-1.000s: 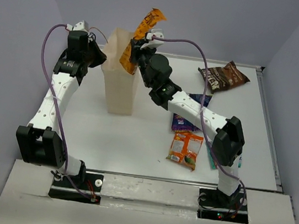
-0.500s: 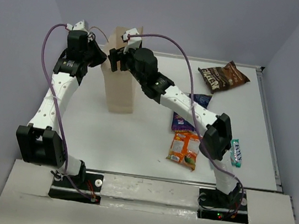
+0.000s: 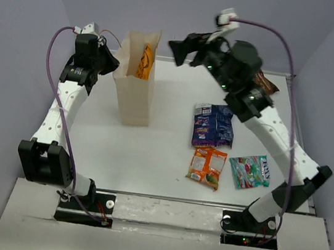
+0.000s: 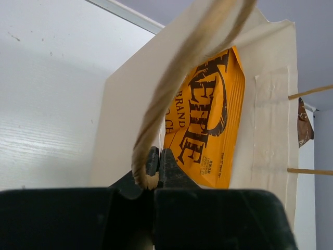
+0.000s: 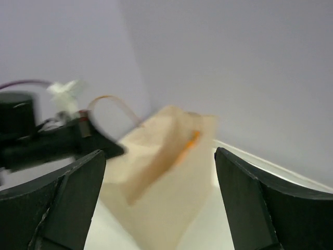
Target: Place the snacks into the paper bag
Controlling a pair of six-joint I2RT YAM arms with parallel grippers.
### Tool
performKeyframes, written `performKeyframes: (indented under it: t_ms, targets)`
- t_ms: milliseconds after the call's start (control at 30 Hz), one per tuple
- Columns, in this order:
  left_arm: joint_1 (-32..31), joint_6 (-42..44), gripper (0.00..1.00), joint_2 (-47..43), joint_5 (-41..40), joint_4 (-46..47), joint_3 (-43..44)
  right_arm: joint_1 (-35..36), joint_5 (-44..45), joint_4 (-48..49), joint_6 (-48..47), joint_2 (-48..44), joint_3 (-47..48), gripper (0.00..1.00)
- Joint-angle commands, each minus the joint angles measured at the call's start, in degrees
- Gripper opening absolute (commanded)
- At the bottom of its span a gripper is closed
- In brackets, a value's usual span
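Two nearest packets: small orange packet [image 3: 207, 167] and small teal-green packet [image 3: 249, 171] lie flat on the table [image 3: 150, 154]. They are side by side but apart, with the orange one to the left.
Dark blue bag: dark blue bag [image 3: 212, 125] lies flat just behind the small orange packet. Whether their edges touch cannot be told.
Paper bag: paper bag [image 3: 135, 92] stands upright left of centre with its mouth open.
Chip bag: large orange-yellow chip bag [image 4: 208, 125] is inside the paper bag, standing against an inner wall, with its black lettering showing through the mouth.
Left gripper: left gripper [image 4: 157, 165] is at the bag's left rim. Its jaws are pressed together on the brown cord handle [image 4: 171, 88], which arches upward from them.
Right gripper: right gripper [image 3: 183, 47] is raised above the table, to the right of the bag's mouth and clear of it. Its jaws are wide apart with nothing between them, and its wrist view shows the bag blurred.
Brown bag: brown bag [image 3: 267, 85] is at the far right of the table, mostly hidden behind the right arm [image 3: 267, 117], with only an edge showing.
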Motion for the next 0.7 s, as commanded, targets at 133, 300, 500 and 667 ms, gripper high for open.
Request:
performKeyframes:
  t_ms: [133, 300, 500, 667]
  targets:
    - [-0.1, 1.2, 0.0, 0.6, 1.4, 1.7, 1.0, -30.7, -6.0, -13.9, 15.9, -13.2, -32.6, 0.96]
    - [-0.2, 1.4, 0.0, 0.6, 1.7, 1.6, 0.9, -41.3, -18.2, -14.9, 10.9, -8.4, -43.9, 1.0]
    - [-0.2, 1.8, 0.0, 0.2, 1.6, 1.6, 0.9, -46.3, -29.8, -14.9, 7.5, -1.4, -49.1, 1.0]
    - [-0.1, 2.1, 0.0, 0.5, 1.3, 1.4, 1.7, -46.3, -40.8, -11.5, 5.5, 3.2, -52.8, 1.0]
